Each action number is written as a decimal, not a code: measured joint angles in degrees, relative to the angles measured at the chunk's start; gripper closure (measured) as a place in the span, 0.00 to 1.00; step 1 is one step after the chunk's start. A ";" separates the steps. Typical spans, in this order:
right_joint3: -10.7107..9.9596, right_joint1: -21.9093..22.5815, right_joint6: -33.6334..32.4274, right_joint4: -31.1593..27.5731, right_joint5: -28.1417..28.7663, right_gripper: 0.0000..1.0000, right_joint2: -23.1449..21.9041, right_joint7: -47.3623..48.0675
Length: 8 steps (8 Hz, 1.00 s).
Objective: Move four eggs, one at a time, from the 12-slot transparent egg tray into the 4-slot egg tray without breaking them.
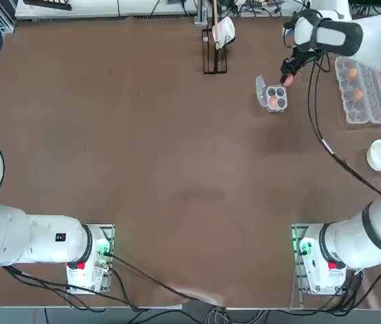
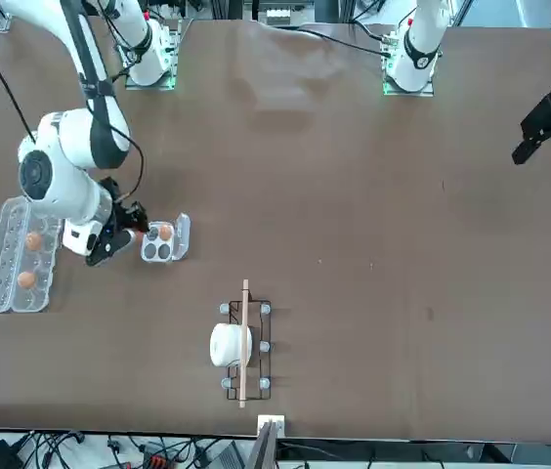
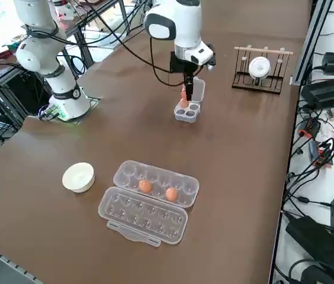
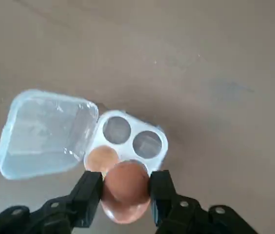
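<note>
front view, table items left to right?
12-slot transparent egg tray → right gripper holding an egg → 4-slot egg tray → rack with white roll

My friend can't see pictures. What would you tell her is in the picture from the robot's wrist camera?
The robot's right claw is shut on a brown egg, holding it just above a small clear 4-slot egg tray on a brown table. One cup already holds another egg, two cups show empty, and the tray's lid lies flipped open beside it.
</note>
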 joint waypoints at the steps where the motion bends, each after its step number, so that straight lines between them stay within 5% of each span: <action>1: 0.00 0.71 0.10 0.98 0.00 0.43 1.18 3.87; 8: 0.01 4.94 2.10 2.80 0.00 0.43 6.36 15.52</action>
